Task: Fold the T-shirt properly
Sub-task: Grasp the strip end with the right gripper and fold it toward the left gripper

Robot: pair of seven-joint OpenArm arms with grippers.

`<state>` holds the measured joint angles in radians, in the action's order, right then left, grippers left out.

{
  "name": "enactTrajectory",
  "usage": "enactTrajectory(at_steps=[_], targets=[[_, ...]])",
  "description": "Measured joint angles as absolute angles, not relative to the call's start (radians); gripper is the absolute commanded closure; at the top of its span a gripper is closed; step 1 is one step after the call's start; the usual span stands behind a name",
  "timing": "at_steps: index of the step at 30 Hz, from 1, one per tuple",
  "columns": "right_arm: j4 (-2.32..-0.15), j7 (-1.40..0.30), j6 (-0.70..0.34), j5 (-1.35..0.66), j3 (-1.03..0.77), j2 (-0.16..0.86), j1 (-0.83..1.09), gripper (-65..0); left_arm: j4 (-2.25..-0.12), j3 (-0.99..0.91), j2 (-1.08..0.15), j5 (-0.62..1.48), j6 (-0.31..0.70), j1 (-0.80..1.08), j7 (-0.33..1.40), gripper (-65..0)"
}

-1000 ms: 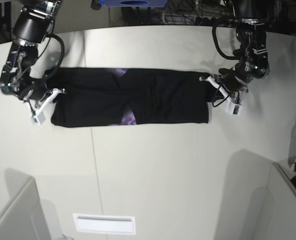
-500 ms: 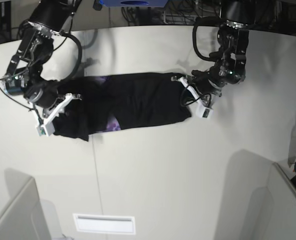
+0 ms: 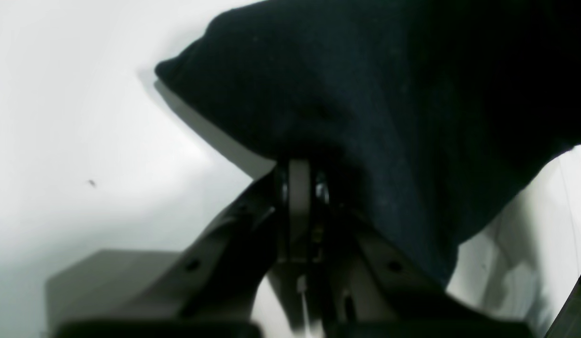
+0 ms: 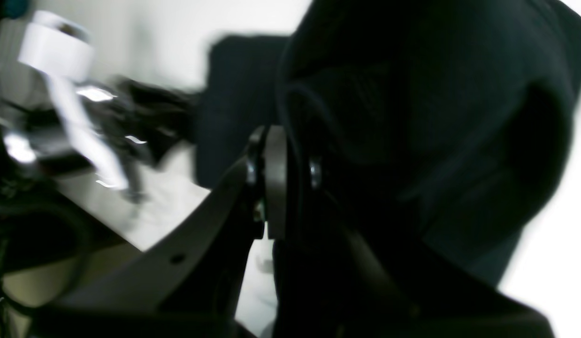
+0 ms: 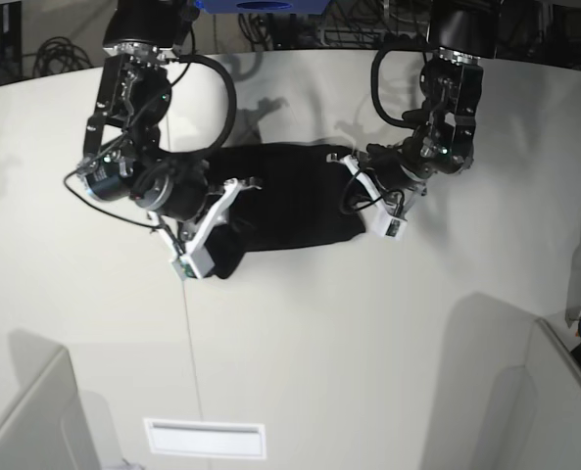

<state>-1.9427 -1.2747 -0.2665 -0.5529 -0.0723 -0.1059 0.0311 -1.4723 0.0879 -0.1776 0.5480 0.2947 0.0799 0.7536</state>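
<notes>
Black cloth, the T-shirt (image 5: 288,201), is seen bunched into a short band on the pale surface (image 5: 368,333), near its far middle in the base view. Long axis runs left to right across that view, slightly lower at the left end. Only the plain dark side is shown; no print can be made out.

Right gripper (image 5: 200,243), on the left of the base view, is placed at the shirt's left end, where the cloth hangs in a rounded fold. In the right wrist view the fingers (image 4: 274,180) are closed together with black fabric (image 4: 412,141) draped over and against them; the cloth is pinched there. The picture is blurred and little else can be read.

Left gripper (image 5: 373,204), on the right of the base view, is placed at the shirt's right end. In the left wrist view the fingers (image 3: 298,206) are pressed together on a fold of the fabric (image 3: 365,103), which is lifted off the surface and casts a shadow below its edge.

Both ends are thus held, and the two grippers are near each other with the gathered shirt between them.
</notes>
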Motion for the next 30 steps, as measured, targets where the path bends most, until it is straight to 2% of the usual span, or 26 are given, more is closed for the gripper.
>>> enactTrajectory(at_steps=[4,8,19,25,30], targets=[[-1.943,-1.249,-0.189,-0.553,0.043,-0.105,0.032,0.0,-1.472,0.086,-0.178,0.548,0.295,0.08,0.752,0.0],[-1.918,-1.184,-0.167,-0.56,0.125,-0.105,0.03,0.0,-1.472,0.086,-0.178,0.55,0.295,0.081,0.752,0.0],[-1.956,-1.176,-0.164,-0.561,0.131,-0.102,0.009,0.0,-1.472,0.084,-0.179,0.551,0.295,0.083,0.751,0.0],[-1.797,-1.091,-0.16,-0.553,0.252,-0.099,0.015,0.0,-1.472,0.084,-0.178,0.551,0.295,0.083,0.751,0.0],[-1.771,-1.071,-0.159,-0.543,0.312,-0.091,0.009,0.0,-1.472,0.084,-0.18,0.551,0.295,0.084,0.751,0.0]])
